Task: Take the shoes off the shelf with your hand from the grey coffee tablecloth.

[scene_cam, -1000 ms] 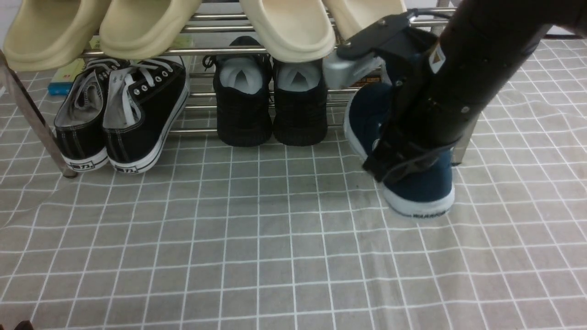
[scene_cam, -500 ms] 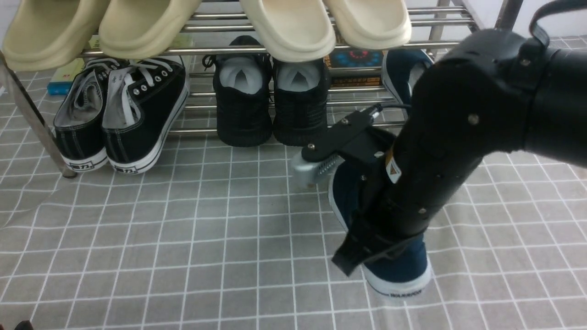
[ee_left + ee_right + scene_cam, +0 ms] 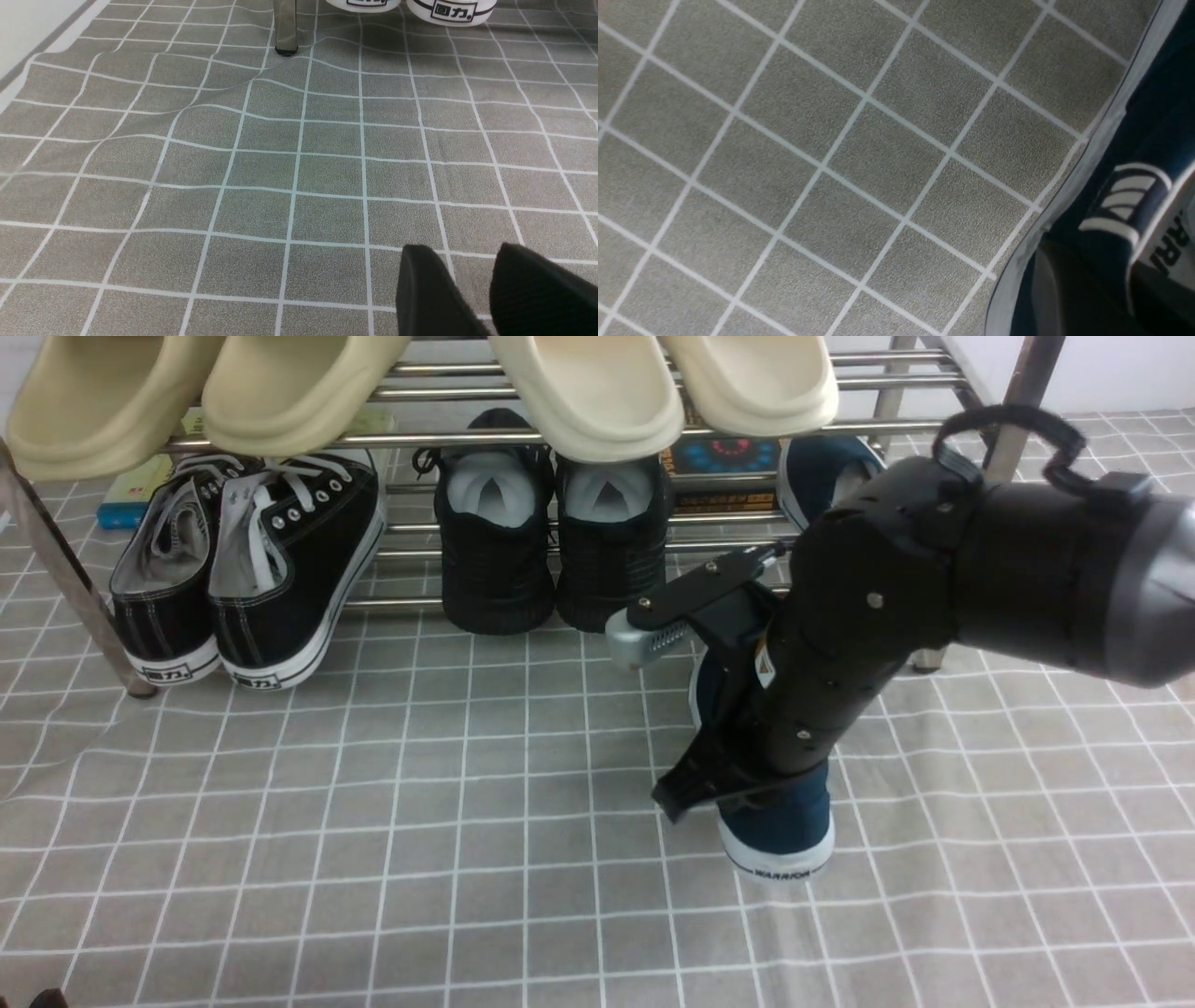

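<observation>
My right gripper is shut on the side wall of one navy-blue shoe, with a finger inside and one outside. The black right arm hides most of the shoe. Its white "WARRIOR" sole end points toward me, low over the grey tablecloth in front of the shelf. I cannot tell if it touches the cloth. The second navy-blue shoe sits on the shelf's lower tier at the right. My left gripper is open and empty above the cloth.
Black lace-up sneakers and all-black knit shoes sit on the lower tier. Beige slippers lie on the upper tier. A shelf leg stands on wrinkled cloth ahead of my left gripper.
My right arm has pulled the navy-blue shoe off the lower tier and toward me over the cloth, then drawn it slightly back toward the shelf. The second navy shoe came into view.
</observation>
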